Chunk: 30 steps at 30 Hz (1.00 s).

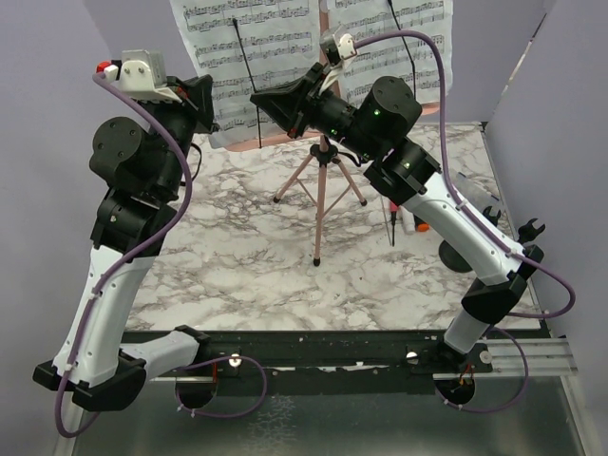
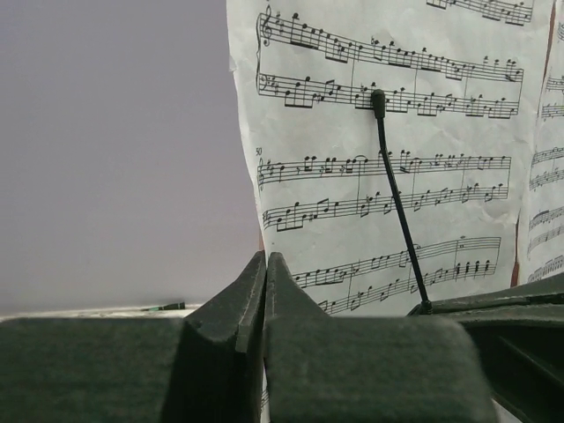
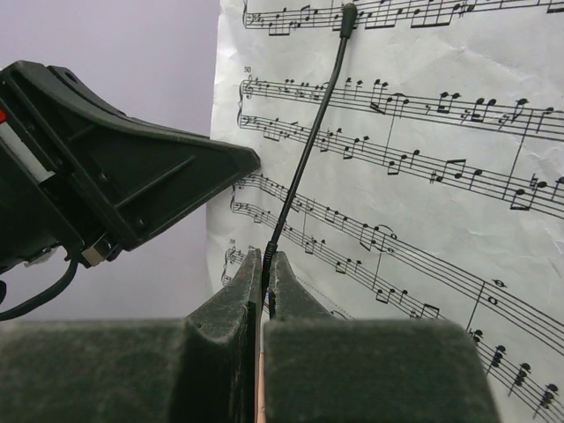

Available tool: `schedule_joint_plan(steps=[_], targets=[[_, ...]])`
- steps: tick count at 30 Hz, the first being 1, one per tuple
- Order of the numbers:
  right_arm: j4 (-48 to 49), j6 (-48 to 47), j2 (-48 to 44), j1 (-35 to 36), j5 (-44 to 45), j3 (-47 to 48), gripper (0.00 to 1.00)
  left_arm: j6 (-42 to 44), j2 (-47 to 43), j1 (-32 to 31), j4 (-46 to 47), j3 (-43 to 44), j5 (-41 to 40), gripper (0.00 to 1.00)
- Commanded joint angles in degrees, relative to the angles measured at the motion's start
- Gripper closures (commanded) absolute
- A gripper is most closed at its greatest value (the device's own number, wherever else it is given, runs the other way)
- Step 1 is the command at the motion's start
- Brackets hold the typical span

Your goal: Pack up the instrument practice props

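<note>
The pink tripod music rest [image 1: 321, 180] stands at the table's middle back with two white sheet-music pages on it, a left page [image 1: 275, 43] and a right page [image 1: 418, 57]. My left gripper [image 1: 211, 112] is shut on the left page's left edge [image 2: 291, 220]; its fingertips [image 2: 265, 257] pinch the paper. My right gripper [image 1: 258, 99] is shut on the rest's black wire page arm [image 3: 308, 141], fingertips [image 3: 267, 256] tight around it. The left gripper's body [image 3: 132, 176] shows just left of it. The microphones are hidden.
A red-handled screwdriver [image 1: 393, 224] lies right of the tripod, partly under the right arm. A black round base [image 1: 456, 255] and a black clip holder [image 1: 530, 228] sit at the right edge. Purple walls close the back and sides. A second wire arm [image 1: 401, 38] crosses the right page.
</note>
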Motion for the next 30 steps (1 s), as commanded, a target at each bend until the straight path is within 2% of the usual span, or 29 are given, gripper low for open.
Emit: schedule_joint_plan(steps=[1, 9, 19, 24, 30], targets=[[0.3, -1.7, -1.6, -0.1, 1.3, -0.9, 0.99, 1.9, -1.3, -0.3, 0.9, -0.7, -3.2, 1.0], [0.3, -2.2, -1.9, 0.0, 1.7, -1.4, 1.0, 7.1, -4.1, -0.3, 0.1, -1.3, -9.6, 1.0], [0.6, -2.3, -2.2, -0.1, 2.0, -2.2, 1.0, 15.0, -8.4, -0.3, -3.1, -4.9, -23.5, 1.0], [0.6, -2.4, -2.2, 0.0, 2.0, -2.5, 0.99, 20.2, -10.9, -0.3, -3.4, -8.1, -33.8, 1.0], [0.6, -2.5, -2.2, 0.0, 2.1, -2.7, 0.99, 24.1, -14.0, -0.3, -3.4, -10.1, -39.6, 1.0]])
